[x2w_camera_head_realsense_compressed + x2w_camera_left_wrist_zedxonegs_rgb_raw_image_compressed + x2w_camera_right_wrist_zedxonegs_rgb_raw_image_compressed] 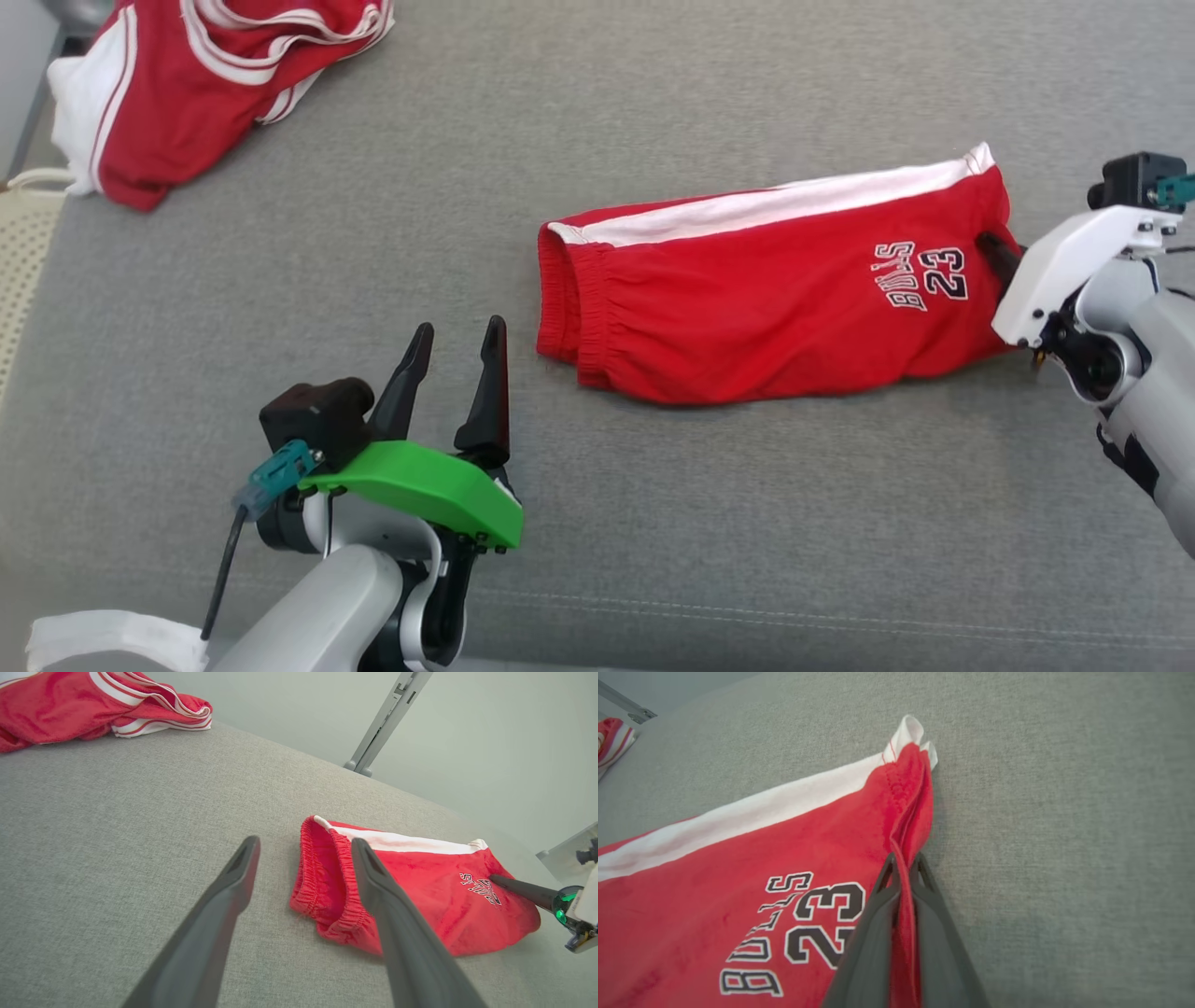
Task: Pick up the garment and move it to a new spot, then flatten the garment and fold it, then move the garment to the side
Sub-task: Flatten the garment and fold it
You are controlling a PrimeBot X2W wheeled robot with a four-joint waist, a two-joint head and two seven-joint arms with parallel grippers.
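Right gripper point(903, 864) pinched shut on the leg hem of the red shorts point(747, 299) — left gripper point(459, 327) wide open, empty.
Shorts lie folded toward the right side of the grey cushion point(653, 523); folding seems unfinished — moving aside also remains.

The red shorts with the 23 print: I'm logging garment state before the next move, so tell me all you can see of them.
The red shorts look like soft fabric, with a white side stripe, a gathered elastic waistband and a black-and-white BULLS 23 print. They lie flat on the grey fabric surface, waistband toward the robot's left. The right gripper is shut on their leg hem.
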